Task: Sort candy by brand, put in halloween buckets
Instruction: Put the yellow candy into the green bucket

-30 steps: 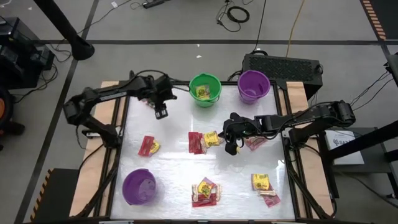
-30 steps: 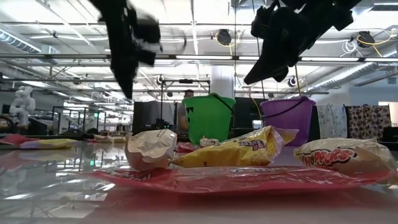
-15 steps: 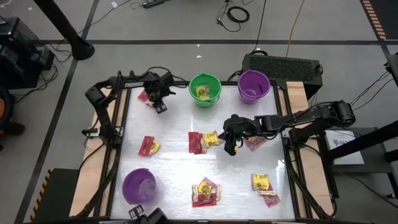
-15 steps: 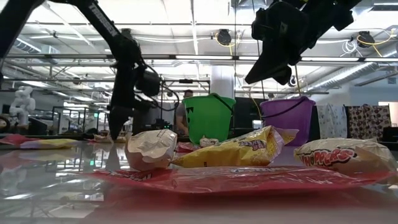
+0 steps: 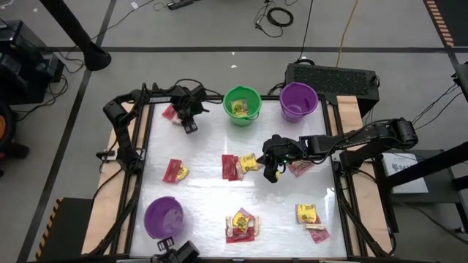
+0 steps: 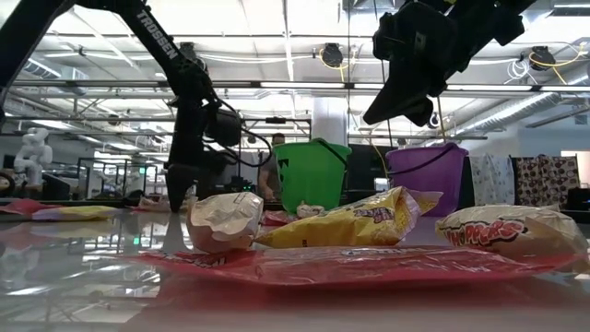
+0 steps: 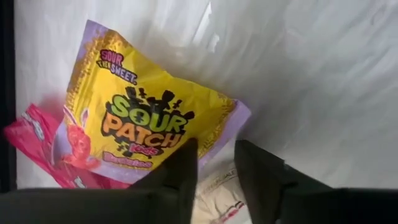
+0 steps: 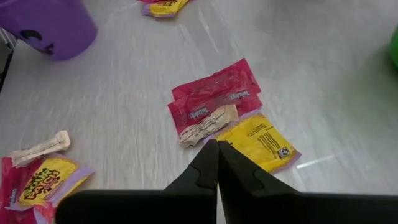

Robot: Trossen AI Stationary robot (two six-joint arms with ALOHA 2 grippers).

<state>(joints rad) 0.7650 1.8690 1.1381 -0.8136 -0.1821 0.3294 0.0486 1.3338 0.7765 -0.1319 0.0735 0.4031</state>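
Observation:
My left gripper [image 5: 189, 124] is open and down at the table's far left corner, over a small candy pile. In the left wrist view its fingers [image 7: 186, 171] stand either side of a tan piece [image 7: 217, 196], next to a yellow Sour Patch packet [image 7: 149, 124] that lies on a red packet [image 7: 43, 146]. My right gripper [image 5: 271, 174] is shut and empty. It hangs above the table's middle [image 6: 383, 111], near two red packets [image 8: 214, 99], a beige piece [image 8: 208, 124] and a yellow packet [image 8: 261, 143]. The green bucket [image 5: 241, 106] holds a yellow packet. My left gripper comes down from above with one finger on each side of the tan piece [image 7: 214, 186], which lies on the table. I cannot tell whether the fingers touch it.
One purple bucket [image 5: 297, 100] stands at the far edge beside the green one, and the other purple bucket [image 5: 163, 219] stands at the near left. More candy [image 5: 300, 168] lies at the left [image 5: 174, 172], the near middle [image 5: 241, 225], the near right [image 5: 310, 219] and beside my right gripper.
My left gripper has moved toward the table's far left corner and come down to the candy pile there. My right gripper has kept still, and the candy has not moved.

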